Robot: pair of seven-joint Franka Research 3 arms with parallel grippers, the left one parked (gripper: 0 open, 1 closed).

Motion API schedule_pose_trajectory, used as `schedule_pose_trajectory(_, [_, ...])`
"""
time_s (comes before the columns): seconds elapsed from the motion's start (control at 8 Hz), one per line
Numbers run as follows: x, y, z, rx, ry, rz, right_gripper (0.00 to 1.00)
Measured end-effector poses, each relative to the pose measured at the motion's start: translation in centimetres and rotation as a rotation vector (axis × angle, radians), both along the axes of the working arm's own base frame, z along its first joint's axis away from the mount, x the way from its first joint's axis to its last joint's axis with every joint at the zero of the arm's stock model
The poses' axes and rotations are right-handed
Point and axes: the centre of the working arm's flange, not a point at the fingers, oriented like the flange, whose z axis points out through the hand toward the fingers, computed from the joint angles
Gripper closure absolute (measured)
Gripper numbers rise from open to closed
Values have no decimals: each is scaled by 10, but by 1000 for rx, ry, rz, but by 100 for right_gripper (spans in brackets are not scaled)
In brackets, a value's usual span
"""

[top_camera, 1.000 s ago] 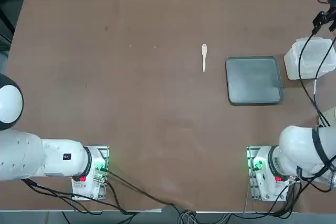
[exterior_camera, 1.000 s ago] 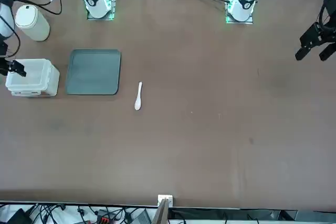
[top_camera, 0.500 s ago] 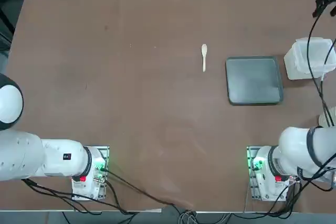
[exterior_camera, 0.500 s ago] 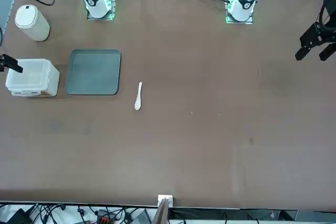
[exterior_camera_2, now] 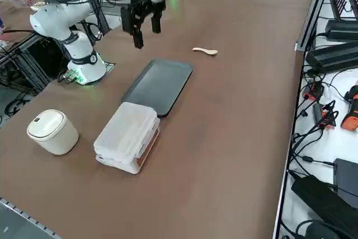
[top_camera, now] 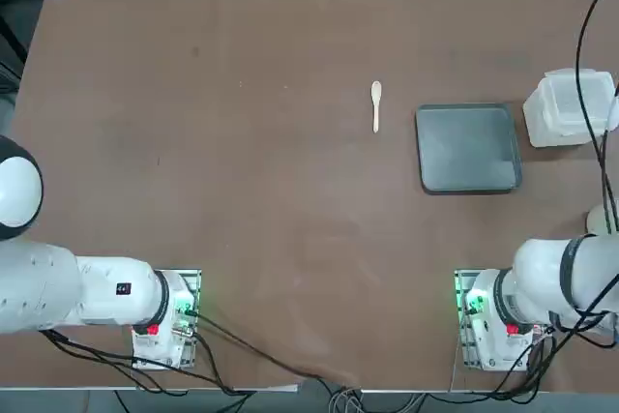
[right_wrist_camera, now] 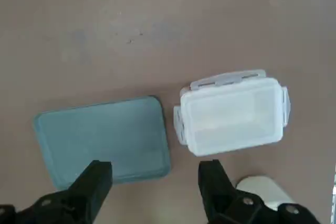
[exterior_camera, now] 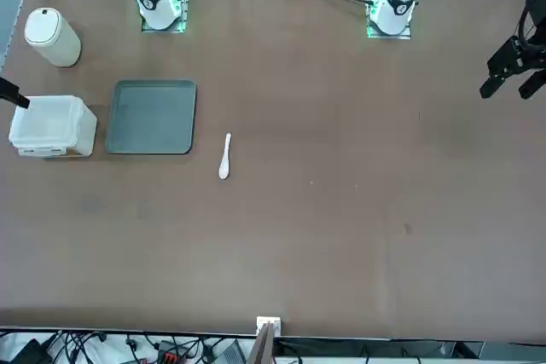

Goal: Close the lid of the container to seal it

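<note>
The container (exterior_camera_2: 127,135) looks like translucent whitish plastic, smooth w/ a soft sheen; the lid (right_wrist_camera: 230,109) on it is the same milky plastic, its side tabs a bit greyer. The tray (top_camera: 468,148) is dark grey, matt, prob. plastic. The table (exterior_camera: 341,193) is brown, matt, w/ faint scuff marks. The spoon (top_camera: 376,104) is pale cream, smooth. The round bin (exterior_camera_2: 53,131) is cream plastic, slightly glossy. The right gripper (right_wrist_camera: 155,187) has black matt fingers, spread apart.

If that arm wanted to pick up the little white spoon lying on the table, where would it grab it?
Probably from straight above, pinching the spoon across its thin handle, near the middle. It lies flat and alone on the table, beside the grey tray, so nothing blocks a downward approach. The right gripper hangs open, well above the table.
</note>
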Motion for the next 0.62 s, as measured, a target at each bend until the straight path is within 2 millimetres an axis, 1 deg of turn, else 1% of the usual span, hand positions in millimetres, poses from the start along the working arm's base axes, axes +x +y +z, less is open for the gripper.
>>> schedule_pose_trajectory(0.25, [-3,33,27,-7,22,-47,0])
schedule_pose_trajectory(0.38, [-3,42,34,-8,23,-45,0])
schedule_pose_trajectory(0.62, [-1,47,36,-8,25,-39,0])
